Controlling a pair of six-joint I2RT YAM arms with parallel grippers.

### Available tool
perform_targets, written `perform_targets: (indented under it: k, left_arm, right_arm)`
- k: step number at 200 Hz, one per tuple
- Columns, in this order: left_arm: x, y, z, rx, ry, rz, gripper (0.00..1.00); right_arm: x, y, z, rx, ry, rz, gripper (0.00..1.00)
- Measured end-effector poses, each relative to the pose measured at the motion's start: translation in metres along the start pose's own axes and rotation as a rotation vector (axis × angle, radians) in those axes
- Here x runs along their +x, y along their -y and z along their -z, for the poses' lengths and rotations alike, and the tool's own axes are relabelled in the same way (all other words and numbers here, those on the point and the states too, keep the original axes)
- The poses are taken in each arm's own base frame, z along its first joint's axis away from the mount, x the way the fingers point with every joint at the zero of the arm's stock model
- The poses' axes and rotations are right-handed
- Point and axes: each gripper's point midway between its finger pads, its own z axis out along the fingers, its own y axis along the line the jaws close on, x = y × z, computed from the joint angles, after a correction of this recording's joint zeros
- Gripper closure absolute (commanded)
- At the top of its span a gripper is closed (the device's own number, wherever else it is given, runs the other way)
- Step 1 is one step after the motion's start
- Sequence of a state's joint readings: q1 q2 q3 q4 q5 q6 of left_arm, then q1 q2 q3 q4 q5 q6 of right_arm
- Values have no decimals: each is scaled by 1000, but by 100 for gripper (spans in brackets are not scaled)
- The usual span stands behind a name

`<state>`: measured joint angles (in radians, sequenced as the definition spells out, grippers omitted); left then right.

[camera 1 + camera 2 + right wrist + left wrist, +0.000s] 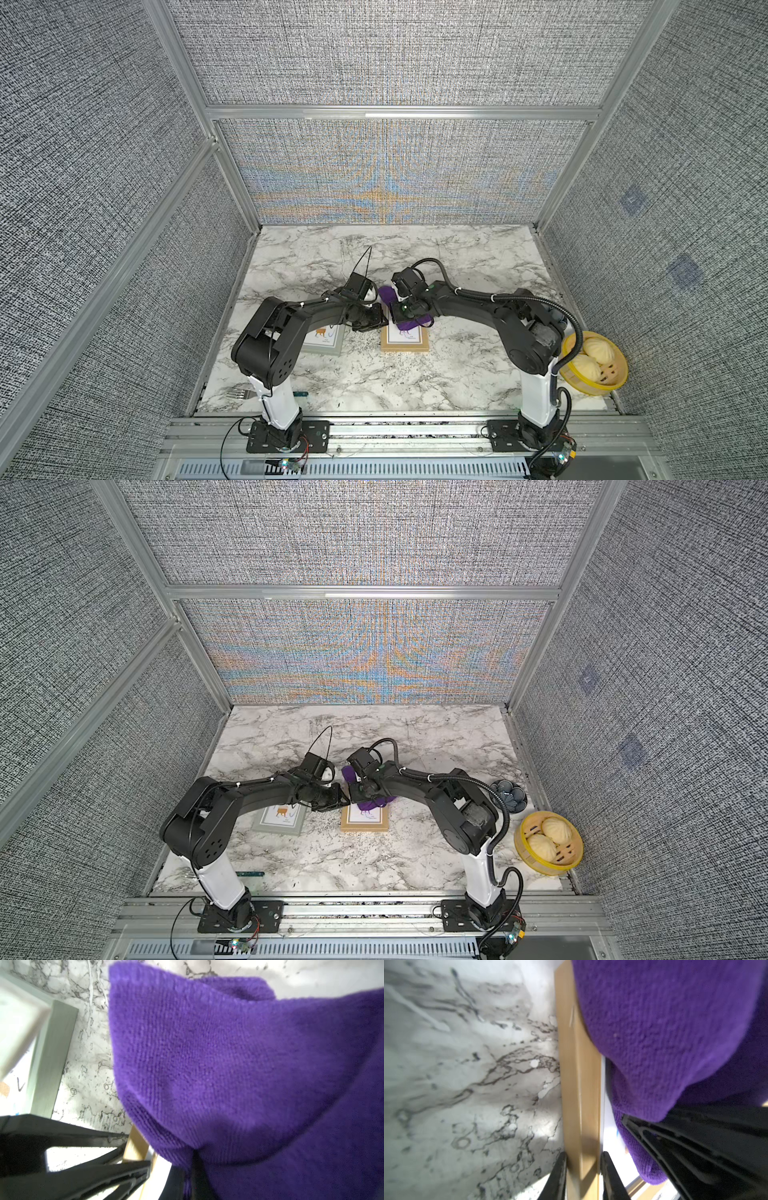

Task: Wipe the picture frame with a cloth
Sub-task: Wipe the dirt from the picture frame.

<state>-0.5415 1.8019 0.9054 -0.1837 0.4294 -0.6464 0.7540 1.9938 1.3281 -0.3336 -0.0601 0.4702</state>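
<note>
Top views: my left hand (381,322) pins the picture frame (405,345) while my right hand (403,322) presses the cloth (386,294) onto it.
Both top views show the wooden picture frame lying flat mid-worktop (374,257), just beside a grey frame (322,345). I judge the pinch on its left edge is there to stop it sliding under the rubbing. Left wrist: my fingers (558,1178) stand narrow, one on each side of the pale wood border, clamping it, and the cloth drapes over the glass just beside them. Right wrist: my right hand is closed tight on a bunched fold and mostly buried in it. The cloth is deep purple, soft fine-ribbed fabric. It is folded thick, covers the frame's far part and spills past its far edge.
</note>
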Motion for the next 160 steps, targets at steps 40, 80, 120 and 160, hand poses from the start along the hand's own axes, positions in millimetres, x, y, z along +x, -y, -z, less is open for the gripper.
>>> perform_targets:
  k: [40,80,120,160]
  left_arm:
    - [0,0,0,0,0,1,91]
    - [0,0,0,0,1,0,91]
    - [0,0,0,0,0,-1,91]
    - [0,0,0,1,0,-3,91]
  right_arm:
    - [15,-7,4,-20,-21,83,100]
    - [43,-20,9,-37,-55,148,100]
    - [44,-18,4,-19,-61,110,100]
    - [20,-13,-2,16,-41,19,100]
